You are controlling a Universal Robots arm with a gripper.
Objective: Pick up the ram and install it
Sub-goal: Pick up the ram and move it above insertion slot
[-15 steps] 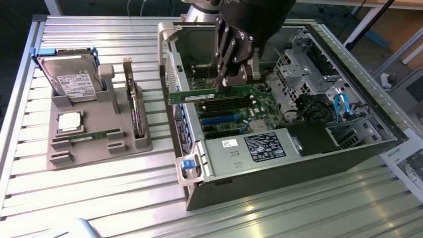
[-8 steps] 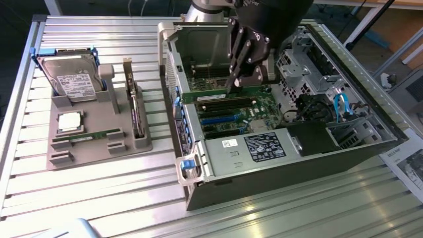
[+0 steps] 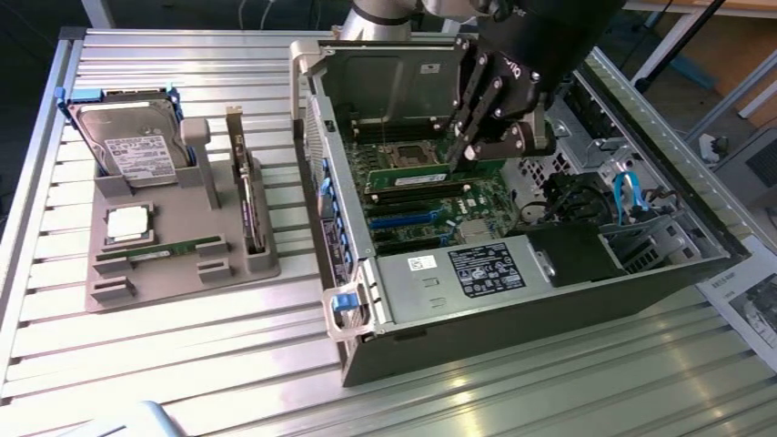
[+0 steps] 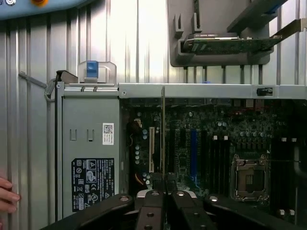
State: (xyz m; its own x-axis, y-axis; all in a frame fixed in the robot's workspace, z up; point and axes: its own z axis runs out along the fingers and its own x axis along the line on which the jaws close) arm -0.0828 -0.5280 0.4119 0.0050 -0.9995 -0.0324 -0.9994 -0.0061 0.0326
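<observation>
My gripper (image 3: 476, 155) hangs over the open computer case (image 3: 510, 291), above the motherboard (image 3: 425, 196). It is shut on the ram (image 4: 163, 134), a thin green stick seen edge-on between the black fingers (image 4: 152, 206) in the wrist view. In the exterior view the ram (image 3: 463, 150) shows as a green sliver at the fingertips, over the memory slots beside the processor socket (image 3: 410, 155). A second ram stick (image 3: 164, 248) lies in the grey holder (image 3: 182, 273) on the exterior view's left.
The grey holder also carries a hard drive (image 3: 134, 146), a square processor chip (image 3: 127, 223) and an upright expansion card (image 3: 243, 182). Case walls and cables (image 3: 625, 196) are below the gripper. A person's hand (image 4: 7, 196) rests by the case.
</observation>
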